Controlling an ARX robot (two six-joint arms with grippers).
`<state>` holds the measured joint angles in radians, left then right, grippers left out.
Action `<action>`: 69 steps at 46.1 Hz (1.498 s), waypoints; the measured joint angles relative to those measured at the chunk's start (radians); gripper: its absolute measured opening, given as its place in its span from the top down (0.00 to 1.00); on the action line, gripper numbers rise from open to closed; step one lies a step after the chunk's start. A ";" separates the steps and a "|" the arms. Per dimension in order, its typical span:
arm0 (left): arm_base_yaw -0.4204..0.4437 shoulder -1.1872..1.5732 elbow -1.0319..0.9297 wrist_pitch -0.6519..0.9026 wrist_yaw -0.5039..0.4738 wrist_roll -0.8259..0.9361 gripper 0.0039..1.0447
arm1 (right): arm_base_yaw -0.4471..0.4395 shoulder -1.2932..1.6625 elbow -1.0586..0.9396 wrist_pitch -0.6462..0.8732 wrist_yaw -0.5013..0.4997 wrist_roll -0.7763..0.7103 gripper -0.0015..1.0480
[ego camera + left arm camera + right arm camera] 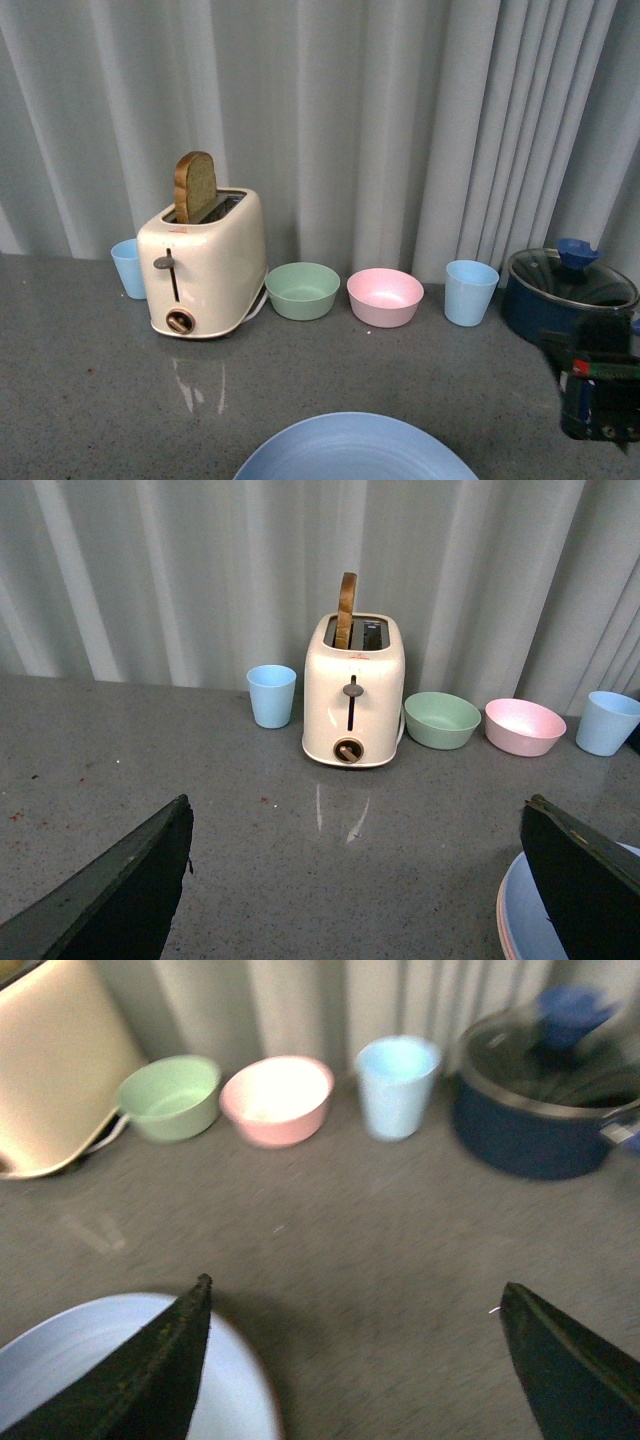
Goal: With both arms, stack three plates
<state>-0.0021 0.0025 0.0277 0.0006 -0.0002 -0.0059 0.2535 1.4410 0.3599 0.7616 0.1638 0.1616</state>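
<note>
A grey bench (90,400) is backed by a pale curtain (400,120), so nothing fancy there. The light blue plate (355,450) is seen at the near edge of the bench, and in the left wrist view a pink rim (503,930) is glimpsed right under it, so it's stacked on at least one more. A cream toaster (205,265) with a bread slice (195,185) sticking up is parked at the back, and a dark blue lidded pot (565,295) far right. Between them are lined up a green bowl (302,290), pink bowl (385,296) and blue cup (471,291); another blue cup (128,267) is tucked beside the toaster. The left hand (355,880) and right hand (355,1360) are both spread wide, nothing held.
</note>
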 joint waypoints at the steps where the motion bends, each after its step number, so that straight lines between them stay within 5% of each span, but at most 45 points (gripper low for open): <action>1: 0.000 0.000 0.000 0.000 0.001 0.000 0.06 | -0.002 0.007 -0.029 0.081 0.030 -0.033 0.22; 7: 0.000 0.000 0.000 0.000 -0.001 0.000 0.06 | -0.038 -0.051 -0.133 0.354 0.044 -0.116 0.41; 21: 0.000 -0.001 0.000 0.000 0.000 0.000 0.06 | -0.124 -0.320 -0.266 0.247 -0.043 -0.158 0.97; 38: 0.000 -0.001 0.000 0.000 0.000 0.000 0.06 | -0.249 -0.646 -0.341 -0.004 -0.158 -0.160 0.97; 69: 0.000 -0.001 0.000 0.000 0.000 0.000 0.06 | -0.251 -1.041 -0.354 -0.362 -0.163 -0.160 0.97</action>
<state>-0.0021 0.0017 0.0277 0.0006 -0.0002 -0.0063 0.0021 0.3996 0.0059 0.3996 0.0010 0.0013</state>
